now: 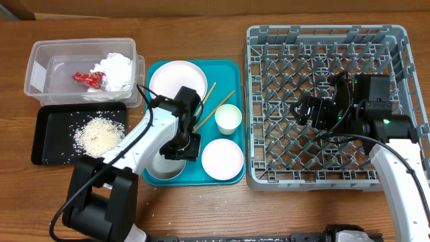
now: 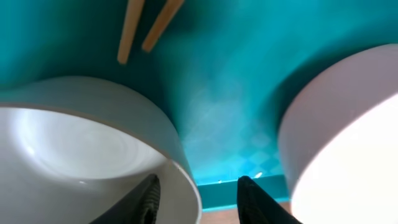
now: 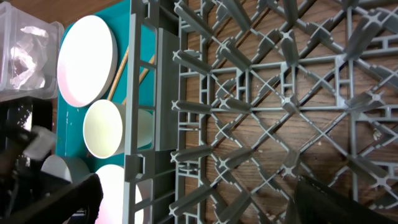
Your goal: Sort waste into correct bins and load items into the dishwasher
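1. At the teal tray's (image 1: 227,74) 7 o'clock corner, my left gripper (image 2: 199,199), jaws partway apart, straddles the greyish bowl's (image 2: 74,143) rim.
2. My right gripper (image 3: 208,202) hangs wide open and empty over the dish rack (image 3: 261,93).
3. Everything sits on a wooden table (image 1: 201,208).

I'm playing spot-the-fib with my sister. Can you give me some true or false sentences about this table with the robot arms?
1. The red wrapper lies inside the clear tub. True.
2. The plate is already in the dish rack. False: the plate sits on the teal tray, and the rack holds no dishes.
3. The rice is piled on the black tray. True.
4. The right gripper is holding the cup. False: the right gripper is open above the rack, and the cup stands on the teal tray.
5. The left gripper is at the rim of the greyish bowl. True.
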Available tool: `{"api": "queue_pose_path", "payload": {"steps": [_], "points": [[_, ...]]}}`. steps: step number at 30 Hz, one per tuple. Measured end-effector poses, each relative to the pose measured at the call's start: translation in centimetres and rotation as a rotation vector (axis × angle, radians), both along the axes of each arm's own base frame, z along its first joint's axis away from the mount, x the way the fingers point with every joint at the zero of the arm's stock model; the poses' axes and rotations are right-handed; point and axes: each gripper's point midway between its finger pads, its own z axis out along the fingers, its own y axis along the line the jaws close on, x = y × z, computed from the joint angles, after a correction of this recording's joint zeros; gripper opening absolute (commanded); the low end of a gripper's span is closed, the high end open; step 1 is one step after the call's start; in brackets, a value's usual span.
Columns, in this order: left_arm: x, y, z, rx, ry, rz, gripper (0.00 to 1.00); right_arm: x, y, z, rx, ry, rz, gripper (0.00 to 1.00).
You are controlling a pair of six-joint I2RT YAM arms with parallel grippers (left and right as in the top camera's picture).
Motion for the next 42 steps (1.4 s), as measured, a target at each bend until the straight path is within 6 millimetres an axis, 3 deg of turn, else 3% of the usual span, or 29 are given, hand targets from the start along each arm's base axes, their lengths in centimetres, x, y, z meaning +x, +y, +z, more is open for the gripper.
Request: {"api": "queue_pose_path", "payload": {"steps": [3,7,12,30,38,42], "points": [[2.3,-1.2,1.6,-0.031,-0.081,-0.009,0.50,0.0,0.0,0.0,0.000,0.001,0.000,1.00],[3.6,-2.7,1.9,-0.062,-0.144,-0.057,0.55,0.0,0.0,0.0,0.000,0.002,0.000,1.00],[3.7,-4.5,2.0,-0.085,-0.188,-0.149,0.51,0.0,0.0,0.0,0.000,0.002,0.000,1.00],[3.2,-5.4,1.2,-0.102,-0.193,-0.189,0.48,0.0,0.0,0.0,0.000,0.003,0.000,1.00],[4.7,-6.3,1.5,-0.131,-0.257,-0.184,0.49,0.0,0.0,0.0,0.000,0.003,0.000,1.00],[5.8,-6.9,2.9,-0.144,-0.287,-0.181,0.52,0.0,0.0,0.0,0.000,0.003,0.000,1.00]]}}
